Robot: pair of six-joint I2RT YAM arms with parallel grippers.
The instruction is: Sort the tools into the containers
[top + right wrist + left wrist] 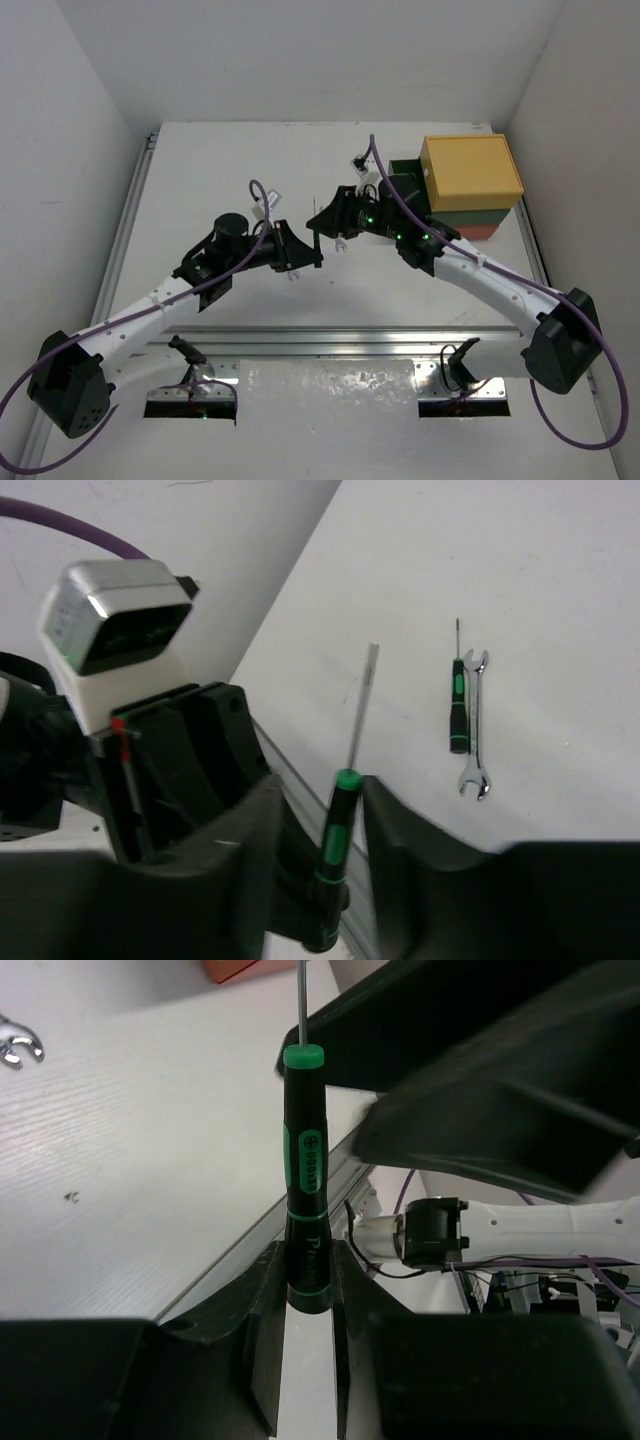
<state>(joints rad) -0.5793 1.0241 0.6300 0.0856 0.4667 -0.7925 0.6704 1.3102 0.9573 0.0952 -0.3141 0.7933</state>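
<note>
The left gripper [308, 1285] is pressed together on the butt end of a screwdriver [303, 1160]. Its jaws pinch only the lowest part of the black handle, and the tool stands straight out from them, clear of the table [560, 600].

The right gripper [322, 805] faces the left one over the middle of the table. Its jaws stand on either side of the same handle, just below the green collar. They are still closing and do not yet grip it.

Handling, as judged: the screwdriver is light and rigid. The handle is smooth plastic with green bands; the steel shaft is thin and round and gives a poor grip. Take hold across the middle of the handle, not on the shaft. A hold at the butt alone leaves most of the tool overhanging and free to pivot, so the receiving jaws should be firmly seated before the giving jaws let go.

Farther out on the table, a second screwdriver [459, 712] and a silver wrench [476, 725] lie side by side, touching or nearly so.

At the far right corner stand the stacked containers: the yellow container [470, 172] on top, the dark green container [405, 180] beneath it, the red-orange container [482, 229] lowest.
</note>
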